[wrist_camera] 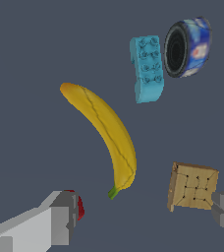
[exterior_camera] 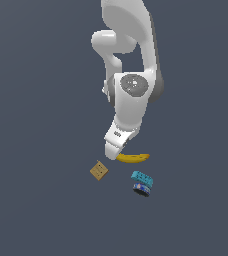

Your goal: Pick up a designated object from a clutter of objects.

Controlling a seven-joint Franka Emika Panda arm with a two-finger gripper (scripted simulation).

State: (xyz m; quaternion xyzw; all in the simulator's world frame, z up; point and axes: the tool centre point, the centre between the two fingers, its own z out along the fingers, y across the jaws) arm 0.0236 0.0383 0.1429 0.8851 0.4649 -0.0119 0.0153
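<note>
The yellow curved banana [wrist_camera: 104,130] lies on the grey floor, its green stem tip pointing towards my gripper [wrist_camera: 143,219]. The gripper is open, its fingers [wrist_camera: 50,221] wide apart and holding nothing. It hovers above the floor, just off the banana's stem end. In the exterior view the banana [exterior_camera: 134,158] sticks out to the exterior view's right from under the gripper [exterior_camera: 113,151]. The clutter around it is a tan square cracker [wrist_camera: 193,186], a red strawberry [wrist_camera: 79,206] mostly hidden behind one finger, and a blue round can [wrist_camera: 187,47].
A teal toy brick [wrist_camera: 147,69] lies between the banana's far end and the can. In the exterior view the cracker [exterior_camera: 99,170] is left of the brick [exterior_camera: 141,177] and the can [exterior_camera: 141,188]. The white arm [exterior_camera: 131,75] rises behind.
</note>
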